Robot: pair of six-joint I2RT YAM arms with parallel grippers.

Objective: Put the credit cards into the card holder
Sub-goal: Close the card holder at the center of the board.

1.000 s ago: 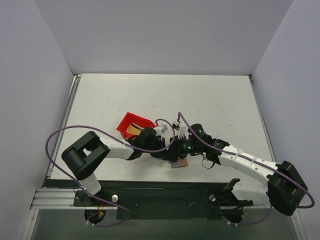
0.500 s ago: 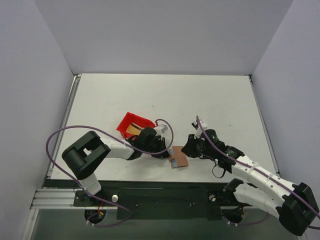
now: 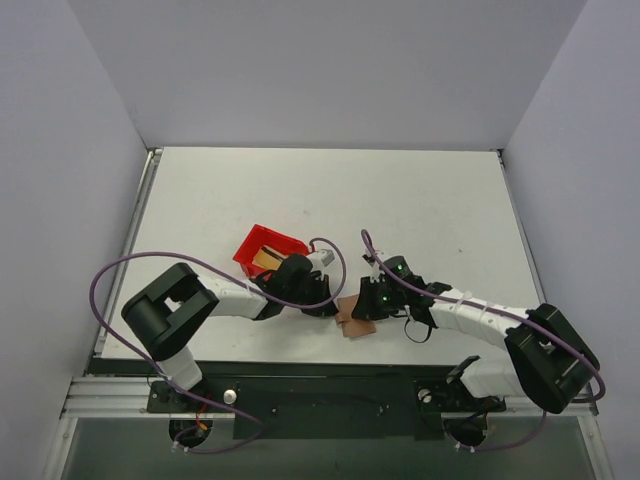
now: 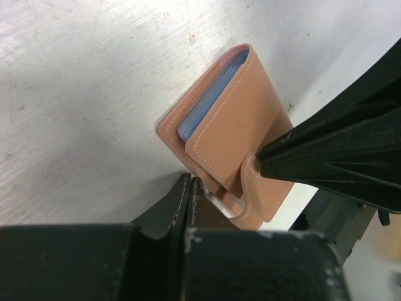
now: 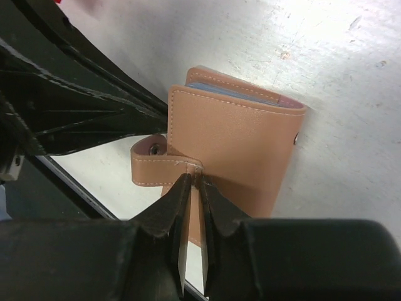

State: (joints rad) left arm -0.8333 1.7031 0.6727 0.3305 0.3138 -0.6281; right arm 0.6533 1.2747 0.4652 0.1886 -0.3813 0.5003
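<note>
Where the two arms meet near the front edge of the white table, the small flat brown leather-like card holder lies folded, with blue showing at its edge. The right gripper has its fingers pinched nearly together on the clasp tab. The left gripper has its fingers pressed tight together, tips at the card holder's edge. Gold-yellow credit cards sit in the red plastic bin nearby.

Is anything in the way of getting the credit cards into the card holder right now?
Yes. The card holder lies folded shut, cover over its blue pockets, so no slot is exposed. The left arm also lies between it and the red bin holding the credit cards.
</note>
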